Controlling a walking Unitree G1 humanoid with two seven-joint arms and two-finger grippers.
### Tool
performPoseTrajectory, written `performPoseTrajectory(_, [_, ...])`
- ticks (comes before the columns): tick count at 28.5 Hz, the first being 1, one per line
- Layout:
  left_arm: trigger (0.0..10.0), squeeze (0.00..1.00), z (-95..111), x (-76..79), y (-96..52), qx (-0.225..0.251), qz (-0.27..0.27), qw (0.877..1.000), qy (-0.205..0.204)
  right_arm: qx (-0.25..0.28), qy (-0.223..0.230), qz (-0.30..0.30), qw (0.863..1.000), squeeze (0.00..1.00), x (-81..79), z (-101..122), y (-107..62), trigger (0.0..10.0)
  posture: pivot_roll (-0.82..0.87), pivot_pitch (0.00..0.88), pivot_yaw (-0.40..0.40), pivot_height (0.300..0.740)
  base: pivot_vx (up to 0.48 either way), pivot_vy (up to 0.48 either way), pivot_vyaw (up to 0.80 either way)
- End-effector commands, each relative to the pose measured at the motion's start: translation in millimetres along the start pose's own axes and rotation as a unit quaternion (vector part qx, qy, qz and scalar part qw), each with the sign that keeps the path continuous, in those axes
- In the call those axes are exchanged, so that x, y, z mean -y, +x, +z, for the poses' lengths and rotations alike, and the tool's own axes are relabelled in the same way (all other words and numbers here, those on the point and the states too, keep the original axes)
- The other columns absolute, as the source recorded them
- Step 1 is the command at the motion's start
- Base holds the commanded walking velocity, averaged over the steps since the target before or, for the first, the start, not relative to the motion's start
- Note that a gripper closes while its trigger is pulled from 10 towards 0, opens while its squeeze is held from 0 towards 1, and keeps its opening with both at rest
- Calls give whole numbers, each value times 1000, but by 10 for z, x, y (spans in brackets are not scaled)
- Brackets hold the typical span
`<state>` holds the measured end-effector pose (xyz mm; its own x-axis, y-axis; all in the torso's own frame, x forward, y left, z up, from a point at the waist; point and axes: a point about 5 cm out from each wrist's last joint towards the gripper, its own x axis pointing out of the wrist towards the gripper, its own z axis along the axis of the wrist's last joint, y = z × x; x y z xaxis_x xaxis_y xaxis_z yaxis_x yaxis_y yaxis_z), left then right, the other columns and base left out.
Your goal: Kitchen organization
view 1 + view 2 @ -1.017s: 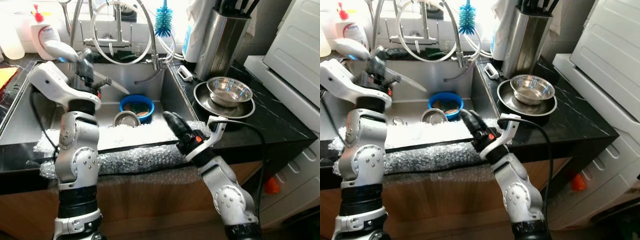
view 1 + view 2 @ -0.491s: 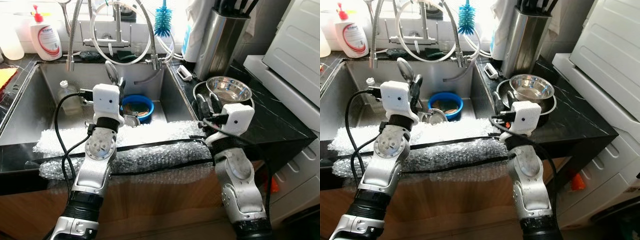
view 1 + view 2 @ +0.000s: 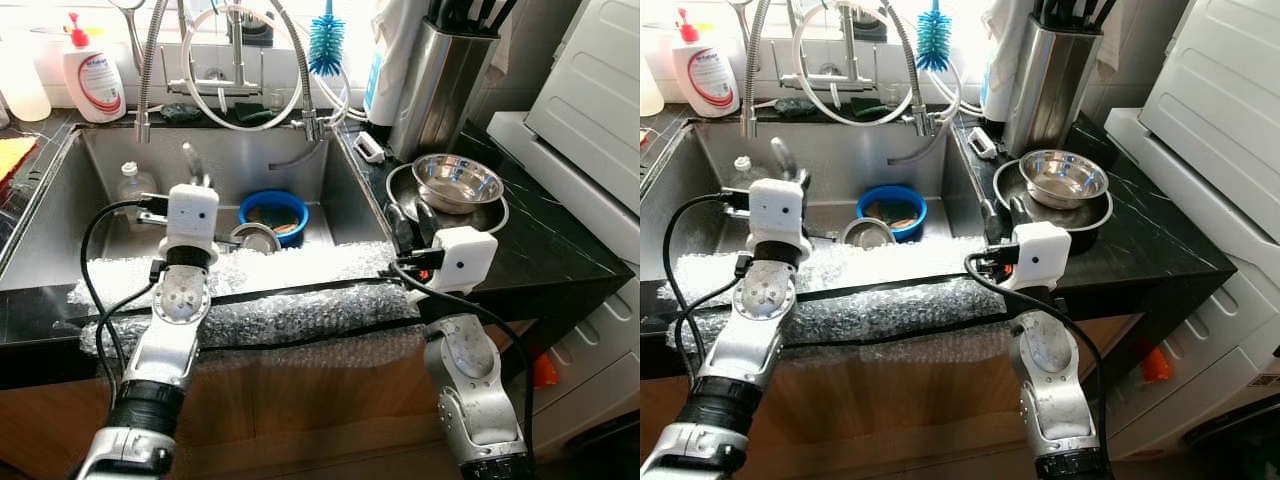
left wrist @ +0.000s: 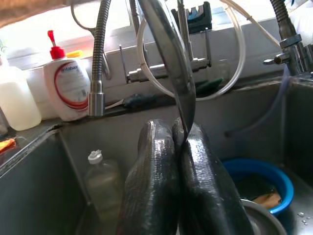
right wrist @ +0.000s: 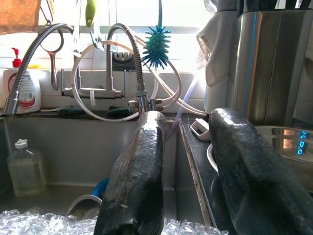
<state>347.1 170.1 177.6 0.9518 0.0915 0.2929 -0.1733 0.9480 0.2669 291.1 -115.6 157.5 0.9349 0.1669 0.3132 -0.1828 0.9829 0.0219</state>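
Observation:
My left gripper (image 4: pixel 178 142) is shut on a thin silver metal utensil (image 4: pixel 168 58), which points up above the sink (image 3: pixel 330 165); the utensil (image 3: pixel 190 160) shows over the left wrist box. A blue bowl (image 3: pixel 275 210) with food scraps and a small steel bowl (image 3: pixel 256 237) sit in the sink just right of it. My right gripper (image 3: pixel 411 218) is open and holds nothing, at the sink's front right corner. A steel bowl (image 3: pixel 458 180) rests on a steel plate (image 3: pixel 500 215) on the black counter beyond it.
Bubble wrap (image 3: pixel 280 295) covers the sink's front edge. A plastic bottle (image 3: pixel 133 185) stands in the sink's left part. A soap bottle (image 3: pixel 92 75), faucet hoses (image 3: pixel 240 60), blue brush (image 3: pixel 326 45) and steel knife holder (image 3: pixel 440 75) line the back. A white appliance (image 3: pixel 590 90) stands right.
Both arms swung round to face the sink. Over the last half second the left gripper with the utensil dropped lower and leftward, and the right gripper sank slightly.

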Motion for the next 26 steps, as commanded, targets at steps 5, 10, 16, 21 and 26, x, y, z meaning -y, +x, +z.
performPoseTrajectory(5, [10000, 0, -91, 84, 34, -43, -10, 999, 2, -7, -6, -4, 1000, 0, 15, -13, 22, 10000, -2, 0, -91, 740, 0, 0, 0])
performPoseTrajectory(10, [10000, 843, -123, 103, 32, -57, -16, 998, -9, -18, -6, 5, 1000, 0, -5, -48, 27, 10000, 2, 1, -92, 740, 0, 0, 0])
performPoseTrajectory(16, [10000, 1000, -134, 108, 29, -59, -20, 998, -9, -24, -4, 6, 1000, 0, -18, -65, 31, 10000, 5, 6, -94, 740, 0, 0, 0])
performPoseTrajectory(21, [10000, 1000, -129, 118, 32, -59, -23, 998, -12, -28, 1, 7, 1000, 0, -24, -79, 32, 10000, 6, 10, -97, 740, 0, 0, 0])
performPoseTrajectory(26, [10000, 1000, -119, 132, 33, -59, -26, 998, -17, -33, 4, 7, 999, 0, -24, -90, 36, 10000, 6, 11, -99, 740, 0, 0, 0])
